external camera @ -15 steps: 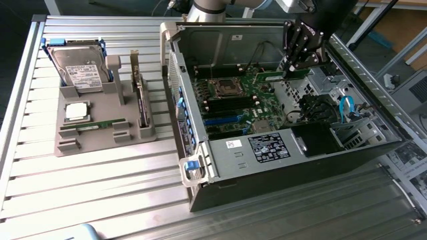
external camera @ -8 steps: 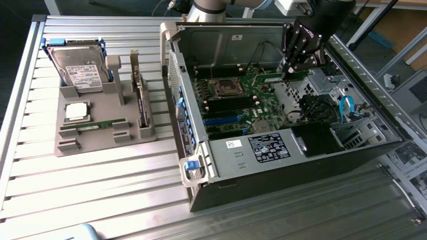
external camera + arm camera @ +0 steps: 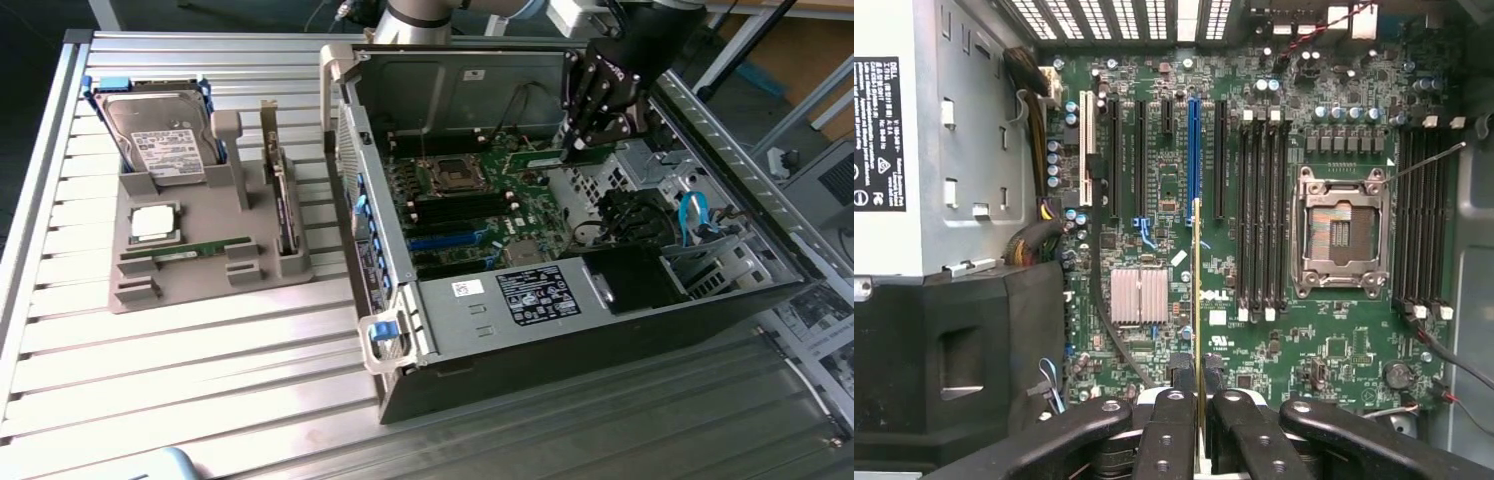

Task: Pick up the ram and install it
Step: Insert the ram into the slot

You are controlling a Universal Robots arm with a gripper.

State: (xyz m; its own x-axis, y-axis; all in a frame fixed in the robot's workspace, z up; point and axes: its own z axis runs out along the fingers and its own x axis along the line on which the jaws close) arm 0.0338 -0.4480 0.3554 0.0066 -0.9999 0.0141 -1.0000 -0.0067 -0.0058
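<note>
My gripper (image 3: 583,145) is clenched on the ram (image 3: 1198,290). In the wrist view my 2 black fingers (image 3: 1174,415) pinch the stick around its middle, and it runs out from them edge-on, a thin green and gold line. I am holding it inside the open computer case (image 3: 441,80), above the motherboard (image 3: 1354,350). Seen from the wrist, the edge of the ram lies between the blue expansion slot (image 3: 1192,150) and the bank of 4 black memory slots (image 3: 1259,210) next to the CPU socket (image 3: 1339,232). A ribbed silver heatsink (image 3: 1139,295) sits just beside the ram's line, on the side away from the socket. The grey power supply (image 3: 964,130) with its black label takes up one side of the case.

In the exterior view my wrist reaches down into the case from above, near the far end of the board. The case lies on its side on a slatted metal table (image 3: 200,380). Toward the exterior view's left stands a grey fixture tray (image 3: 200,290), well apart from me. It carries a hard drive (image 3: 160,140), a square processor chip (image 3: 154,222), an upright expansion card (image 3: 280,200) and a second memory stick (image 3: 187,247) lying flat.
</note>
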